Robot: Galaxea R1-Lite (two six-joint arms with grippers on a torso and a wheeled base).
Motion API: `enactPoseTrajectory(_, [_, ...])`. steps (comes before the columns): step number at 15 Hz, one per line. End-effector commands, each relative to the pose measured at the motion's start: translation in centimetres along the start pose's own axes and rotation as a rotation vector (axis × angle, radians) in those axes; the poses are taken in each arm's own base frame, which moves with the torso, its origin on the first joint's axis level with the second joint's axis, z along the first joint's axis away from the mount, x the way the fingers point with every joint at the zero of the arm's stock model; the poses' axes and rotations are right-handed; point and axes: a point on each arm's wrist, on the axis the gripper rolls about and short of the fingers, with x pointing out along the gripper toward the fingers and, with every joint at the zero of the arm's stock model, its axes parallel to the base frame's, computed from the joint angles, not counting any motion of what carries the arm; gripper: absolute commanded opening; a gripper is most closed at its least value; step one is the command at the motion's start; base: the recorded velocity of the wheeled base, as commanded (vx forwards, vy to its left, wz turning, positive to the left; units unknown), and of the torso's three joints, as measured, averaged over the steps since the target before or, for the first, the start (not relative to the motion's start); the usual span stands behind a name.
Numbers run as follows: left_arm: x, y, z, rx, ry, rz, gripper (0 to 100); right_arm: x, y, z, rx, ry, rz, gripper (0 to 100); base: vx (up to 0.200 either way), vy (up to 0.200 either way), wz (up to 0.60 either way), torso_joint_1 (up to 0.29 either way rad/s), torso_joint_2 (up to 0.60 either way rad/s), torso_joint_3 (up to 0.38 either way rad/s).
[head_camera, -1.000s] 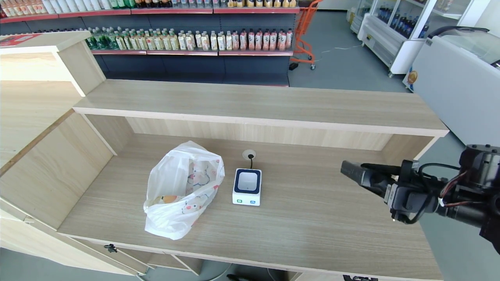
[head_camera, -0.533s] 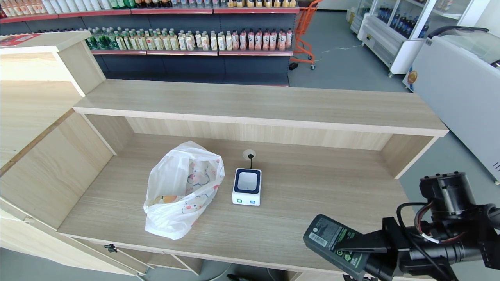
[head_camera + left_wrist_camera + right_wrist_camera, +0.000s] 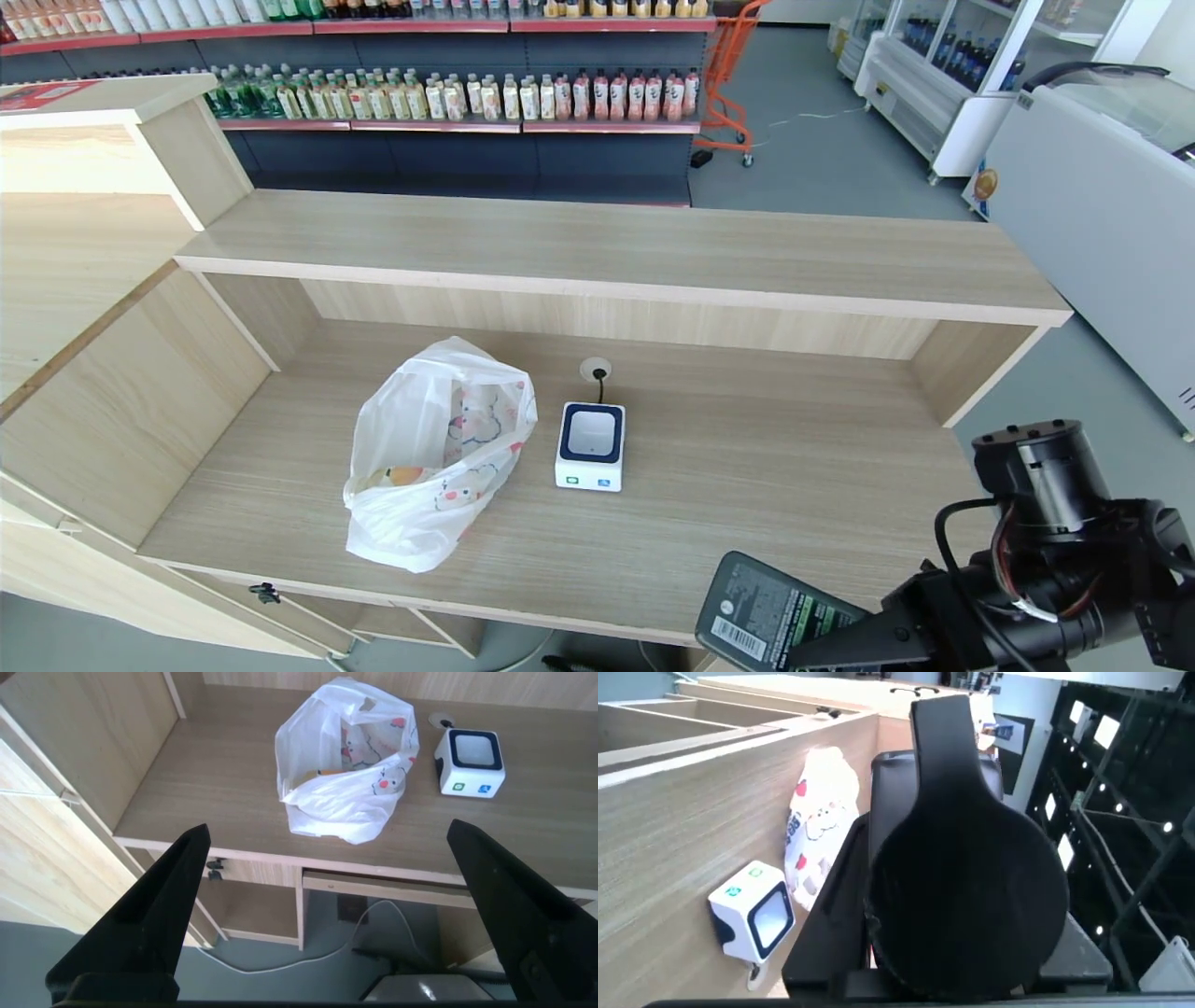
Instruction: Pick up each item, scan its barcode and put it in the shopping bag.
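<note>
The dark packet point(image 3: 770, 611), barcode side up, sits clamped in the right gripper point(image 3: 826, 642) at the counter's point(image 3: 747, 504) near edge, well right of the scanner point(image 3: 591, 446) and bag point(image 3: 439, 448); the left gripper point(image 3: 327, 919) is spread wide.

The right arm point(image 3: 1055, 569) lay low off the counter's point(image 3: 766, 485) front right corner. Its wrist was turned so that its tool point(image 3: 812, 649) pointed left along the front edge, clamped on a dark packet point(image 3: 761, 611). The left tool point(image 3: 329, 840) hung out before the counter's front edge, its two fingers point(image 3: 159, 915) spread wide apart.
</note>
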Motion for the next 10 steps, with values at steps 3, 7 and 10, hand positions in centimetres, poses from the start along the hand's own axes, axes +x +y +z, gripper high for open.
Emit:
enactPoseTrajectory(3, [-0.01,0.00,0.02,0.000,-0.001,0.000,100,0.45,-0.31,0.34,-0.035,-0.031,-0.027,0,0.000,0.000,0.00,0.000,0.00,0.000])
enactPoseTrajectory(7, [-0.01,0.00,0.02,0.000,-0.001,0.000,100,0.40,-0.49,0.19,-0.045,-0.028,-0.032,0,0.000,0.000,0.00,0.000,0.00,0.000])
enactPoseTrajectory(10, [0.01,0.00,-0.02,0.000,0.001,0.000,100,0.55,-1.22,-0.63,-0.112,-0.015,-0.071,0,0.000,0.000,0.00,0.000,0.00,0.000])
